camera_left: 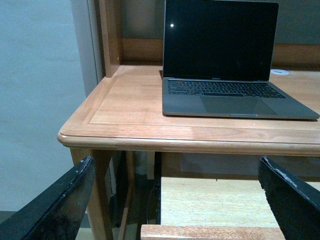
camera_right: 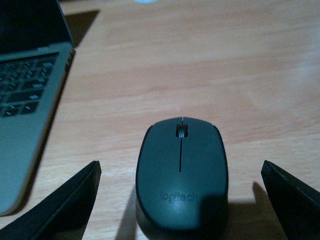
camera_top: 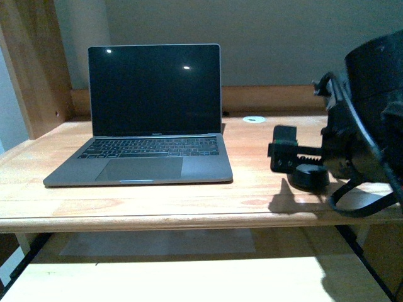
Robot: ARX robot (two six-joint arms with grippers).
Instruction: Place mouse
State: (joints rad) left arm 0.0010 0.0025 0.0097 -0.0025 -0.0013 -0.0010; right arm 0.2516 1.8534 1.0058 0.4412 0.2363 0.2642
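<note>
The mouse (camera_top: 308, 175) is a small dark-grey cordless oval lying on the wooden desk (camera_top: 252, 189), to the right of the laptop. In the right wrist view the mouse (camera_right: 181, 172) rests flat between my spread fingers, apart from both. My right gripper (camera_right: 182, 200) is open, low over the desk, and shows in the front view (camera_top: 296, 160) just above the mouse. My left gripper (camera_left: 180, 200) is open and empty, below and in front of the desk's left front edge. It does not show in the front view.
An open grey laptop (camera_top: 148, 135) with a dark screen stands on the left half of the desk; it also shows in the left wrist view (camera_left: 225, 75) and the right wrist view (camera_right: 25, 115). A small white disc (camera_top: 254, 119) lies near the back wall.
</note>
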